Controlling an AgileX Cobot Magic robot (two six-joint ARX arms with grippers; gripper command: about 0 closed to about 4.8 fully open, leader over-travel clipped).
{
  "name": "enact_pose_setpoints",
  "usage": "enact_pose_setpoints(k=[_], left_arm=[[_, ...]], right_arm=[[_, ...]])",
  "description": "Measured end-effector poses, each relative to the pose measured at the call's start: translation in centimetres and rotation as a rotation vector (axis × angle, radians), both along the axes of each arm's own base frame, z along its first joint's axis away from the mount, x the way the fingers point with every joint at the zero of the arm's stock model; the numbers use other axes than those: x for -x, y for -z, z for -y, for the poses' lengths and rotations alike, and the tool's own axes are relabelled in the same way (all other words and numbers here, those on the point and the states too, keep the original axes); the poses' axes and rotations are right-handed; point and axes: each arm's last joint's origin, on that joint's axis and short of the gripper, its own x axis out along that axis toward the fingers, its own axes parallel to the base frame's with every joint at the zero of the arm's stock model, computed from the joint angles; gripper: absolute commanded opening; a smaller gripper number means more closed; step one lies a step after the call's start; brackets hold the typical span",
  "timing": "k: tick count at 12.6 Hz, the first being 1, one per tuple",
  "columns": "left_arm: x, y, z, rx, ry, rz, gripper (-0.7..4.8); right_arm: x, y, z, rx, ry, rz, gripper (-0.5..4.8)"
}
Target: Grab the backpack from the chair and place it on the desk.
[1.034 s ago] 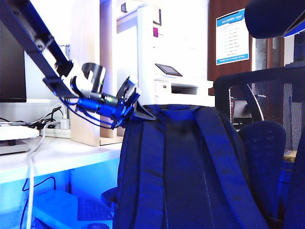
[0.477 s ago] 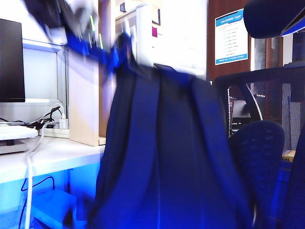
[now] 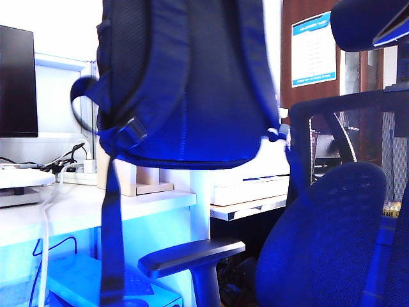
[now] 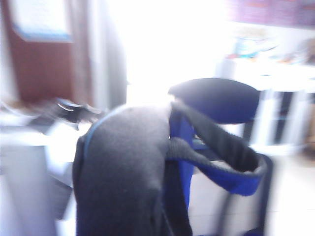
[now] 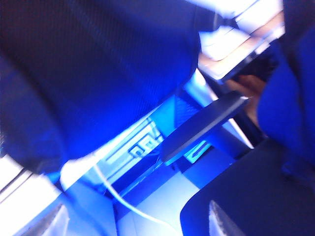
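1. Backpack hangs in the air at the upper middle of the exterior view, clear of the chair, its mesh back panel and padded shoulder straps facing the camera and its top cut off by the frame edge.
2. At far left a black monitor stands on the desk, with cables trailing over the white top and down its front edge.
3. A loose strap dangles from the bag's lower left corner, in front of the desk edge.
4. The left gripper is out of the exterior view; in its wrist view the fingers are not visible either, only the backpack close below and its grab loop, blurred. Its jaws are pressed together, but what they pinch cannot be seen.
5. Below the bag, the chair's armrest is bare.
6. At right stands the chair, with its rounded lumbar pad and headrest.
7. The right gripper shows only as two fingertips spread wide, holding nothing, low beside the chair.
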Motion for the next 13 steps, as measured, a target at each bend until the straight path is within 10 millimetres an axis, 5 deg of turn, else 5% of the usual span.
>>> enact_pose_setpoints(k=[2, 7, 11, 13], left_arm=[[1.6, -0.3, -1.3, -0.091, -0.172, 0.013, -0.05], [4.8, -2.8, -10.6, -0.098, -0.475, 0.069, -0.05], [6.0, -4.0, -17.1, -0.112, -0.694, 0.138, -0.05], [5.0, -4.1, -21.2, -0.114, -0.841, 0.208, -0.05]], right_arm=[[0.2, -0.2, 0.0, 0.001, -0.009, 0.017, 3.68], [0.2, -0.1, 0.0, 0.003, -0.014, 0.014, 3.68], [0.2, -0.1, -0.2, 0.004, -0.032, 0.016, 3.68], [0.2, -0.1, -0.2, 0.005, -0.033, 0.015, 3.68]])
